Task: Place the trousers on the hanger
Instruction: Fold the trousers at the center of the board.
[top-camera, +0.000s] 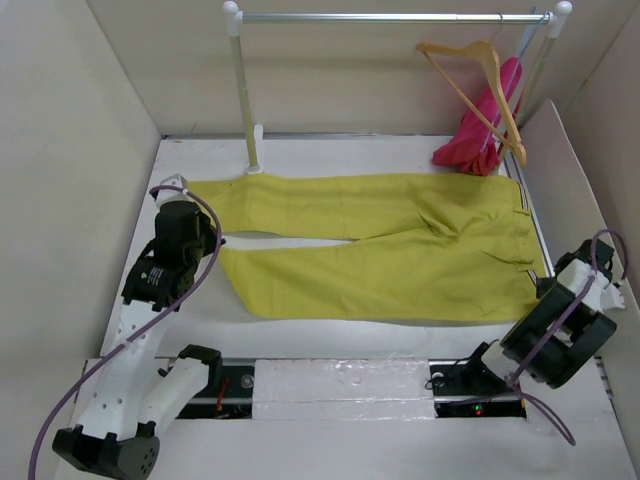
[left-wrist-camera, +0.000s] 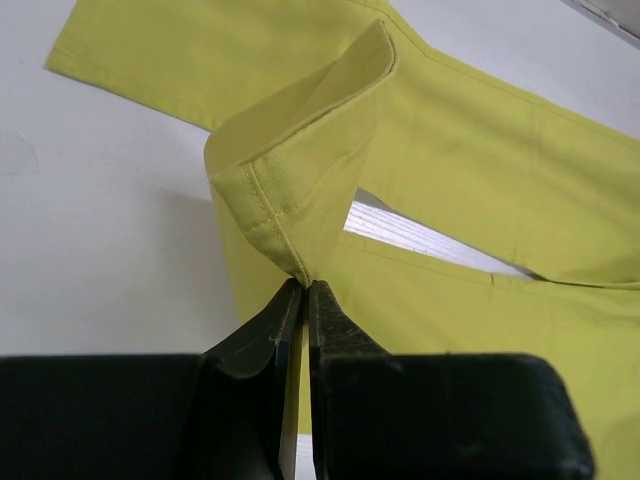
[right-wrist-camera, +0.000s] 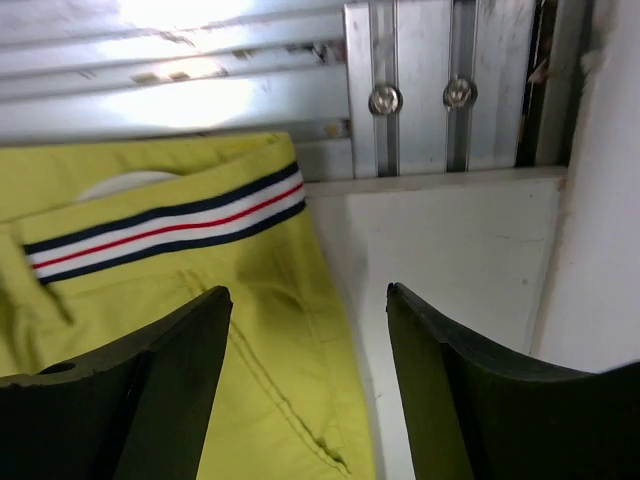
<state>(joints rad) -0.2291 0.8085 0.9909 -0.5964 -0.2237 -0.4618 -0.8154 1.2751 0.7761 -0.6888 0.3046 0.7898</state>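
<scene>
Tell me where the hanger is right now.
Top view, back right: the hanger hangs from the right end of the clothes rail, against the pink garment, beyond the waistband end of the trousers.

You see a robotics lab test cell: plain beige board walls (top-camera: 60, 150) box in a flat white tabletop (top-camera: 230, 335), edged by a ribbed aluminium frame (right-wrist-camera: 420, 60).

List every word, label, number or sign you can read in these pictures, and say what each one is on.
No text can be read in any view.
Left arm: small white marks on the black housing, too small and blurred to read.
Trousers: the striped band shows plain stripes, no lettering.
Hanger and rail: no marking to be seen.
</scene>
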